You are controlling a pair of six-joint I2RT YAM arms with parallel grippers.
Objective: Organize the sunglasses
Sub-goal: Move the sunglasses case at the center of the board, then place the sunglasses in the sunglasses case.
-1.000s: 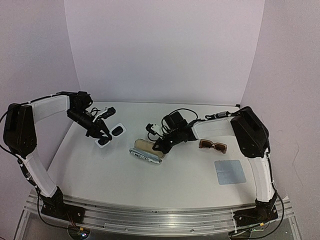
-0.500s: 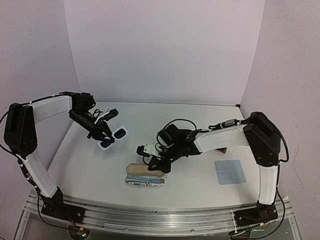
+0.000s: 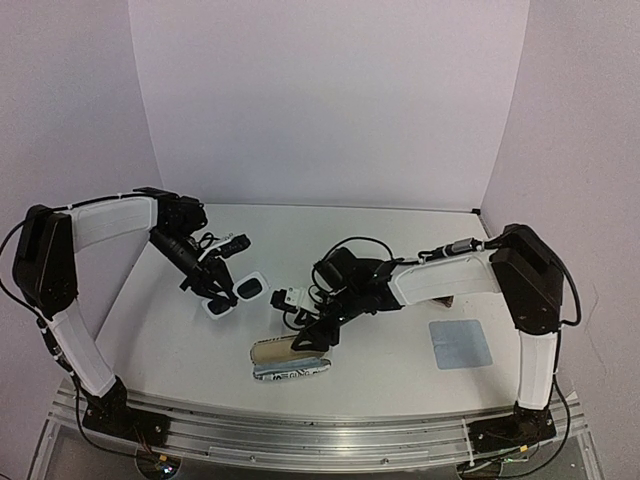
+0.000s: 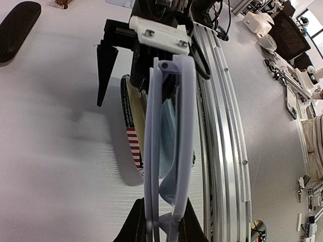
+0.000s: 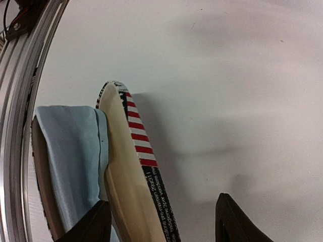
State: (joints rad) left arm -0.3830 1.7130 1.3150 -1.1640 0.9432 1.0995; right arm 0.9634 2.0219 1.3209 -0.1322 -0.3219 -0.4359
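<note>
White-framed sunglasses (image 3: 250, 288), left of centre over the worktop (image 3: 390, 375), clenched in the left fingers (image 4: 133, 229). Striped case (image 3: 290, 365), open, near centre; right fingers (image 5: 229, 222) spread apart at its lid, grasping nothing.

A robotics lab: white table (image 3: 380, 370) inside plain backdrop panels (image 3: 330, 100), aluminium rail (image 3: 320, 435), cluttered workbenches (image 4: 282, 30) beyond.
</note>
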